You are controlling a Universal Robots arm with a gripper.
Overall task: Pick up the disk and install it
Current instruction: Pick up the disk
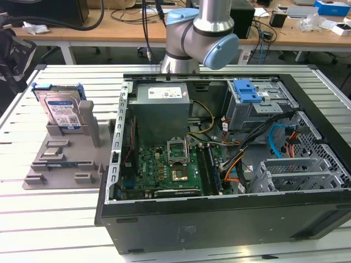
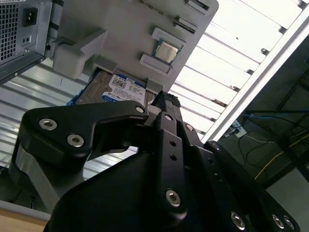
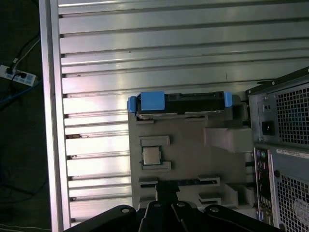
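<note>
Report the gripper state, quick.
Gripper: closed. The disk stands in the grey holder, not in its grasp.

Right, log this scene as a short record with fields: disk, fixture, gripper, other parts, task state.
disk: the disk stands on edge in a slot of the grey fixture, blue rails on its sides
fixture: on the slatted table, at the exterior view's left of the open computer case
gripper: the gripper is above the fixture, apart from the disk, not holding it
other parts: a square chip seated in the fixture
task state: disk not yet picked up
</note>
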